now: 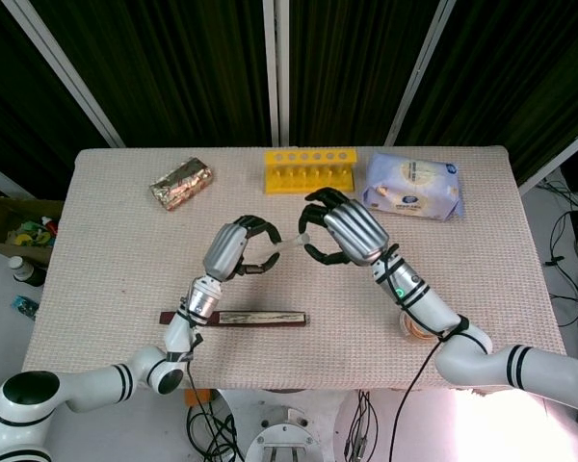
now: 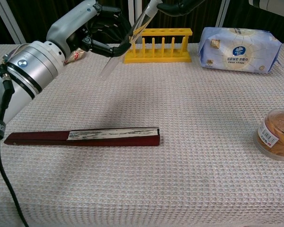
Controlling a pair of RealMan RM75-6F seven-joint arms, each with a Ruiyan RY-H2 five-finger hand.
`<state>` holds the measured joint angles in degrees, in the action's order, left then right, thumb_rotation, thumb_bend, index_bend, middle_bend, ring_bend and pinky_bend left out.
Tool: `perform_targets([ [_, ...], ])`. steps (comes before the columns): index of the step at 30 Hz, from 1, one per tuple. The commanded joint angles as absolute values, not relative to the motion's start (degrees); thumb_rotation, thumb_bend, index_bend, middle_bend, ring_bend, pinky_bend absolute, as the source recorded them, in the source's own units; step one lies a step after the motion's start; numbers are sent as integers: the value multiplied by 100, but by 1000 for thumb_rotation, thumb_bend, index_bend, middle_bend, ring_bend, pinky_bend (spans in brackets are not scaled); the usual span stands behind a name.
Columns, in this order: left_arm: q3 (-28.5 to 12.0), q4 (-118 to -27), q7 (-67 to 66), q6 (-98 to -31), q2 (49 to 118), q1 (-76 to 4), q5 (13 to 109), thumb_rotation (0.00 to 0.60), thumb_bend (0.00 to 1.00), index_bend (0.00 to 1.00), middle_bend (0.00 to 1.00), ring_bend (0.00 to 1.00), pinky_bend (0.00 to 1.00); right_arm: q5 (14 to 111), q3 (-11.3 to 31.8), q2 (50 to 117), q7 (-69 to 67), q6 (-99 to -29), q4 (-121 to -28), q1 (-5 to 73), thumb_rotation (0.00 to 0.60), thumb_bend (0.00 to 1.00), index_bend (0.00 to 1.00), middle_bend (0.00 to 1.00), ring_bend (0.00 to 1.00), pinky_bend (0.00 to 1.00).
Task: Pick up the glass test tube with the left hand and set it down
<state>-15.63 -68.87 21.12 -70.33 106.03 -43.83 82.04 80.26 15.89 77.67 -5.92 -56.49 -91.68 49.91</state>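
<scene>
The glass test tube (image 2: 128, 40) hangs in the air above the table's middle, tilted steeply with its open end up to the right. My left hand (image 2: 92, 33) curls its fingers around the tube's lower half. My right hand (image 1: 342, 229) pinches the upper end; in the chest view only its dark fingertips (image 2: 175, 5) show at the top edge. In the head view the tube (image 1: 287, 247) bridges the gap between the left hand (image 1: 236, 248) and the right hand.
A yellow test tube rack (image 2: 157, 45) stands at the back, with a tissue pack (image 2: 240, 49) to its right and a foil-wrapped pack (image 1: 181, 183) at the back left. A dark wooden strip (image 2: 83, 136) lies near the front left. A round lidded container (image 2: 277, 134) sits at the right.
</scene>
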Motion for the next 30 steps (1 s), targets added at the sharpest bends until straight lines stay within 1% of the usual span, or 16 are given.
perform_targets([
  [1,-1567,-6900,2105,-7032,10594,-4385,8202,600,380,605,535,380,304,8011,1581,7787,-578,-5620,-9149,5014,600,477,656,442,192,213],
  [13,-1558,-6896,2113,-7023,10557,-4376,8187,600,380,605,535,380,304,7960,1555,7892,-566,-5599,-9040,5065,600,477,657,431,193,213],
  [15,-1553,-6895,2116,-7026,10550,-4370,8188,600,381,606,536,380,304,7948,1555,7894,-577,-5589,-9038,5070,600,477,644,422,192,213],
  [18,-1548,-6891,2120,-7034,10544,-4360,8185,600,381,605,535,380,304,7951,1556,7888,-594,-5595,-9045,5073,600,459,591,404,192,212],
  [20,-1541,-6886,2115,-7037,10542,-4353,8184,600,380,605,535,380,304,7947,1555,7878,-618,-5593,-9052,5071,600,417,541,389,192,211],
  [24,-1524,-6858,2086,-7025,10538,-4348,8180,600,380,606,536,380,304,7953,1546,7868,-659,-5613,-9053,5057,600,294,402,361,185,193],
  [27,-1508,-6826,2036,-7018,10540,-4352,8189,600,380,605,536,380,304,7948,1540,7859,-687,-5624,-9052,5044,600,216,328,344,180,187],
  [30,-1505,-6811,2014,-7026,10542,-4352,8194,600,380,606,535,380,304,7957,1530,7847,-709,-5641,-9052,5029,600,186,287,334,178,185],
])
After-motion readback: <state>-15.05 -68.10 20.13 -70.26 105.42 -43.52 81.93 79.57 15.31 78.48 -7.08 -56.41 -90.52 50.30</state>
